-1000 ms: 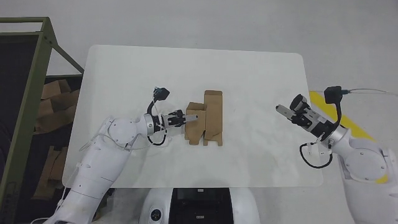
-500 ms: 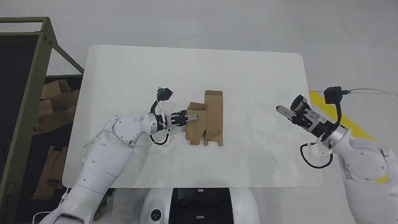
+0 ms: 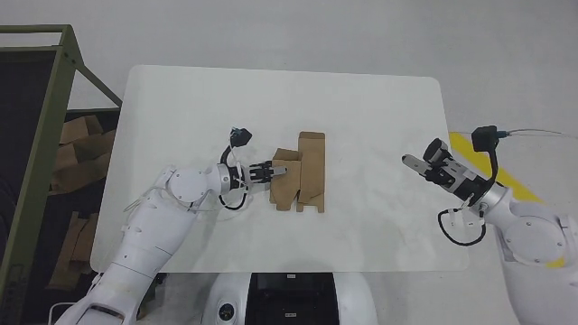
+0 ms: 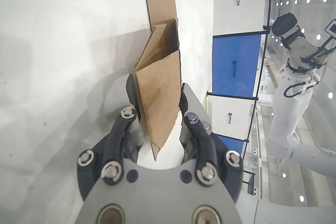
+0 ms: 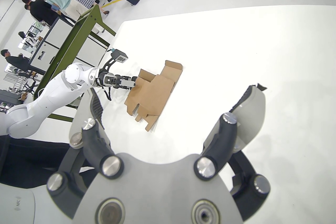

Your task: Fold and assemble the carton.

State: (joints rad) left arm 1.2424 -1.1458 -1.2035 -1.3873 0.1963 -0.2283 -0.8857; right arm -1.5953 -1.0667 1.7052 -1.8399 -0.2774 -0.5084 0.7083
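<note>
The white counter carries a single brown carton. The carton lies straight ahead of the left claw, and its nearest panel reaches back between that claw's fingers. From the right claw it sits well apart, out in front across bare counter.

The carton is only partly formed. The left wrist view shows the carton with its near panels lifted into an open, wedge-like sleeve. Beyond the left claw a long strip ending in a rounded tuck flap lies flat on the counter. In the right wrist view the carton reads as mostly collapsed, with notched tabs at the end unfolded.

The left claw is part open and closing around the carton's near panel, one pad to each side. The right claw is spread wide with nothing between its fingers.

By my reading the work is at an early stage: a first wall is being raised. Squaring the sleeve, folding in the end flaps and tucking the tabs all remain, and the right claw is likely needed for these.
</note>
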